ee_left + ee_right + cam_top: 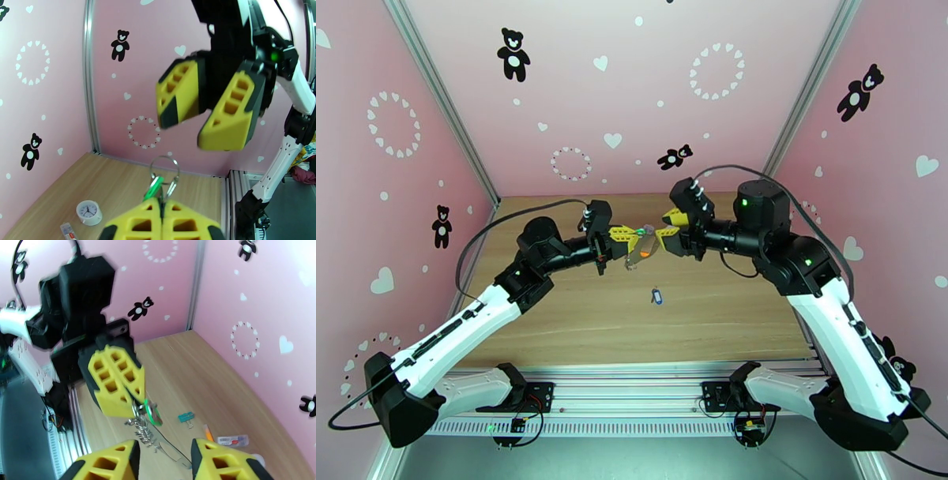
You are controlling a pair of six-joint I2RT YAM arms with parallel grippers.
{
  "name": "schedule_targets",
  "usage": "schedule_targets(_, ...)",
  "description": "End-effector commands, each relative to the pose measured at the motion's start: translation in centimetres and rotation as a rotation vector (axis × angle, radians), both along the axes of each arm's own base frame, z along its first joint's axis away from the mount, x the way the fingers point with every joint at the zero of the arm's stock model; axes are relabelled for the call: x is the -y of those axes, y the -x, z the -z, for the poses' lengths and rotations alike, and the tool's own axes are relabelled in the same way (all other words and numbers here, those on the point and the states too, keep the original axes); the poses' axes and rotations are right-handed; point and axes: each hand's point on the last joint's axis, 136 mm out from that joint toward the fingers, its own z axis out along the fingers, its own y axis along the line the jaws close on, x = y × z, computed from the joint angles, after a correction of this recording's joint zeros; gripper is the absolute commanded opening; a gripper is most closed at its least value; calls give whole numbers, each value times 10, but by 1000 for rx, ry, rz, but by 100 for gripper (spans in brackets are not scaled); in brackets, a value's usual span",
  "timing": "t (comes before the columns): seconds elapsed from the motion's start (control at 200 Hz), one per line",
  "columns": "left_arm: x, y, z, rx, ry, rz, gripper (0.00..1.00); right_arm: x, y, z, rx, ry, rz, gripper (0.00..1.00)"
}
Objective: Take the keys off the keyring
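Top external view: your left jaws are pinching shut on the grey metal keyring [633, 262] w/ its dangling chain, holding it in the air above the light wooden surface [577, 331], approx. mid-way across. The small key w/ bright green plastic head [639, 231] is hanging on that ring, just beside the closed tips. Your right jaws are standing open at a middling width, facing the left ones, near the ring but apart from it. The small key w/ blue plastic head [656, 296] is lying on the surface, well apart from the ring.

Left wrist view: a small white round clock [89, 212] is sitting on the surface at lower left.

Right wrist view: a teal binder clip [185, 417] and an orange pen [208, 433] are lying on the surface beyond the chain.
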Motion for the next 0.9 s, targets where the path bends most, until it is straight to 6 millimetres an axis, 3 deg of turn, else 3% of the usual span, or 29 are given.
schedule_targets(0.0, -5, -10, 2, 87, -35, -97, 0, 2, -23, -5, -237, -149, 180, 47)
schedule_targets(0.155, -7, -19, 8, 135, -62, -149, 0, -3, -32, -7, -421, -224, 255, 51)
schedule_targets(0.31, -4, -23, 14, 142, -78, -157, 0, -14, -33, -2, -496, -227, 273, 50)
schedule_targets(0.551, -4, -26, 22, 146, -101, -178, 0, -34, -31, 14, -544, -164, 264, 47)
schedule_targets(0.716, -5, -26, 24, 151, -106, -183, 0, -31, -34, 32, -558, -98, 305, 46)
schedule_targets(0.896, -4, -29, 25, 153, -113, -194, 0, -41, -30, 33, -564, -86, 279, 42)
